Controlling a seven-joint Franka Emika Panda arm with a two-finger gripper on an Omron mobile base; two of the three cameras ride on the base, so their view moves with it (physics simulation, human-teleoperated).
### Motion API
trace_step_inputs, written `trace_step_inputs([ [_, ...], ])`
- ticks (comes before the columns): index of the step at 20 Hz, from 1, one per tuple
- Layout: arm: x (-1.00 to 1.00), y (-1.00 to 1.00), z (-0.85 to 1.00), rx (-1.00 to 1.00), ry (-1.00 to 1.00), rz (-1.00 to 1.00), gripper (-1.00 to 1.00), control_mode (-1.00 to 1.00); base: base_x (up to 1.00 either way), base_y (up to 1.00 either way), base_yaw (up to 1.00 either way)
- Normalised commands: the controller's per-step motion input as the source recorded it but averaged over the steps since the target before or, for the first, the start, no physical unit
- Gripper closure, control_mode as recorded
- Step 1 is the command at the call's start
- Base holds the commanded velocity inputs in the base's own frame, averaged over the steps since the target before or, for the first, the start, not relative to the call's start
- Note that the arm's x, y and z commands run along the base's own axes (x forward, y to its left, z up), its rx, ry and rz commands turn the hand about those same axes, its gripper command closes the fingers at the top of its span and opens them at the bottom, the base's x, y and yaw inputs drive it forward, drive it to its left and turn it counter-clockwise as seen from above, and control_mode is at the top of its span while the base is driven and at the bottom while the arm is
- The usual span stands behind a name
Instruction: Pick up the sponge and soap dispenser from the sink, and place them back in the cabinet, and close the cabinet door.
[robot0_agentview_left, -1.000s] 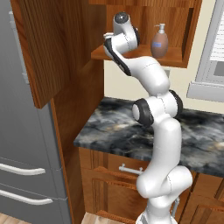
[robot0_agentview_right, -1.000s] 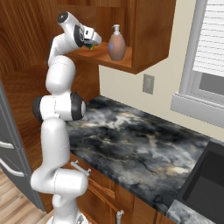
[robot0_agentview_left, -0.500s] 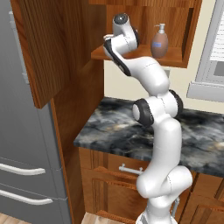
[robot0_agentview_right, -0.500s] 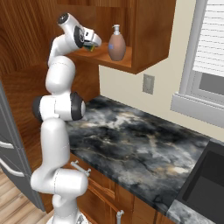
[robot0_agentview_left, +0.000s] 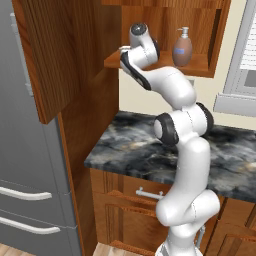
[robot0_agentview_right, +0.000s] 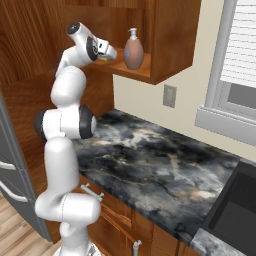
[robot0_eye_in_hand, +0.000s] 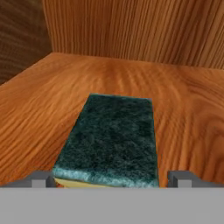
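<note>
Two things share your shelf (robot0_eye_in_hand: 183, 109): sponge (robot0_eye_in_hand: 111, 140) flat between open gripper (robot0_eye_in_hand: 111, 177) tips; bottle (robot0_agentview_right: 133, 50) upright beside it.

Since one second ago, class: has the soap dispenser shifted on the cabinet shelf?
No. The soap dispenser stands at the same spot on the cabinet shelf, close to the cabinet's right wall.

Dark marble counter (robot0_agentview_right: 150, 160) beneath cream wall (robot0_agentview_right: 185, 65), blinded window (robot0_agentview_right: 240, 55).
</note>
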Motion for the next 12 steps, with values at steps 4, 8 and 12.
trace_step_inputs([
  [4,-0.10,0.00,-0.03,0.00,-0.20,0.00,-1.00,-1.00,0.00,0.00,0.00],
  [8,-0.33,0.00,0.11,0.00,-0.16,0.00,-1.00,-1.00,0.00,0.00,0.00],
  [12,-0.49,0.00,0.14,0.00,-0.05,0.00,-1.00,-1.00,0.00,0.00,0.00],
])
